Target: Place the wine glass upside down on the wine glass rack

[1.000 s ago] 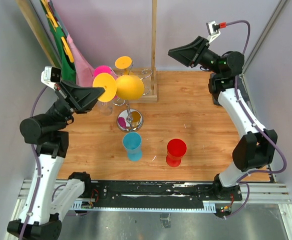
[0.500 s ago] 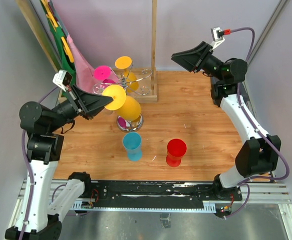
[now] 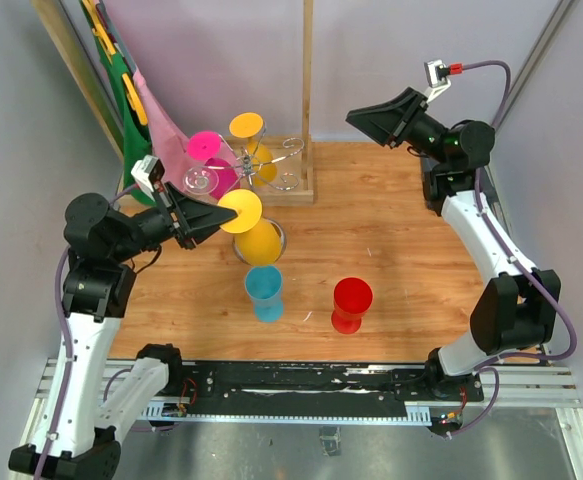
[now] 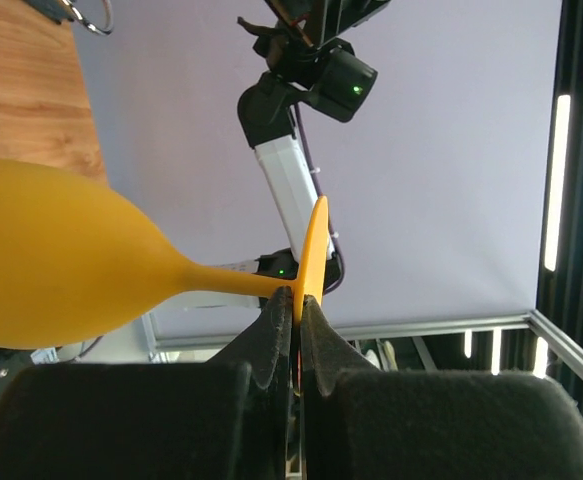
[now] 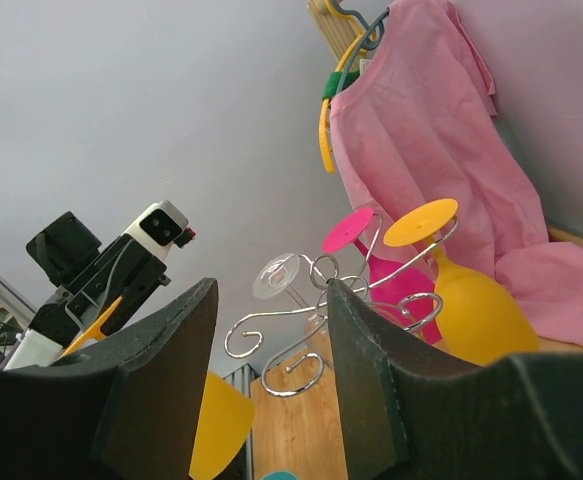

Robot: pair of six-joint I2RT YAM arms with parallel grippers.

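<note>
while its foot is pinched by the clenched left hand, the orange-yellow wine glass hangs tilted in the air. from above its bowl hides the round base of the wine glass rack, and it sits on no arm. a pink glass and another yellow glass hang there upside down. the right hand hovers well apart, fingers spread, grasping nothing.
</note>
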